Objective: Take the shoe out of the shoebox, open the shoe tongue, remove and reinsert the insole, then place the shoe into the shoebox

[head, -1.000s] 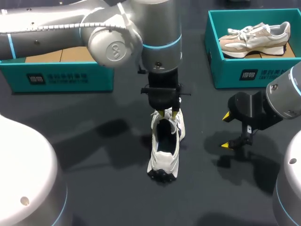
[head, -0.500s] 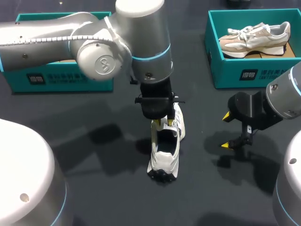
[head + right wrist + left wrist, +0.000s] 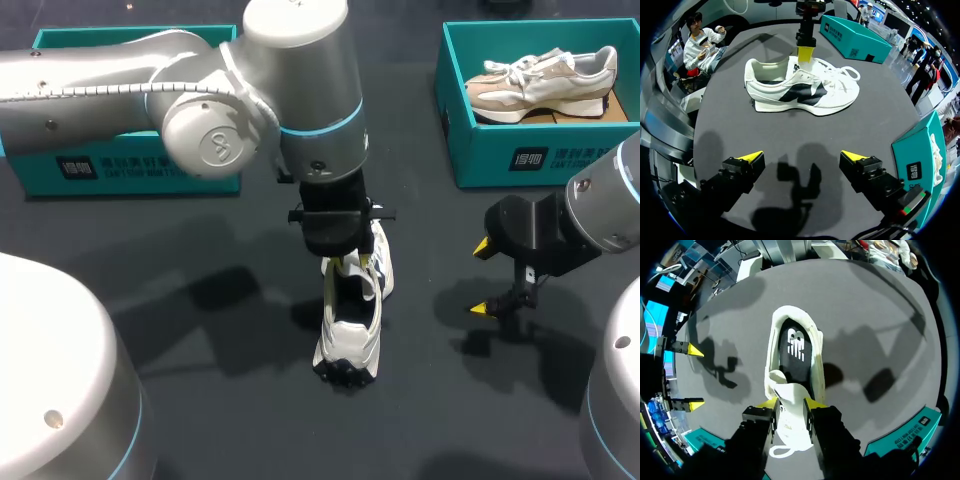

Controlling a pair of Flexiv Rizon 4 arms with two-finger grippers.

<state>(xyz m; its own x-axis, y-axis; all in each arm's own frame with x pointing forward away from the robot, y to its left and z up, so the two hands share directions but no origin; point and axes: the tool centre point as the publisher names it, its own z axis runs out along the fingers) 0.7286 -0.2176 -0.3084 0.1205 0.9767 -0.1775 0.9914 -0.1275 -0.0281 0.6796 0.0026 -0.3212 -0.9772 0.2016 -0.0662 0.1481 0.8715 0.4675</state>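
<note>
A white shoe (image 3: pixel 347 325) with a dark insole (image 3: pixel 795 346) lies on the dark table's middle, heel toward the near edge. My left gripper (image 3: pixel 352 262) stands over it, shut on the shoe tongue (image 3: pixel 789 392), which is pulled up and back over the opening. From the right wrist view the shoe (image 3: pixel 802 89) lies side-on ahead of my gripper, with the left gripper (image 3: pixel 805 52) on its tongue. My right gripper (image 3: pixel 483 277) hangs to the right of the shoe, open (image 3: pixel 801 157) with nothing between its fingers.
A teal shoebox (image 3: pixel 520 150) at the back right holds a beige shoe (image 3: pixel 545 78). Another teal shoebox (image 3: pixel 130 165) stands at the back left, partly hidden by my left arm. Bare table lies between the shoe and my right gripper.
My left arm swung left, and its gripper came a little toward the heel with the tongue in it. The right arm stayed where it was.
</note>
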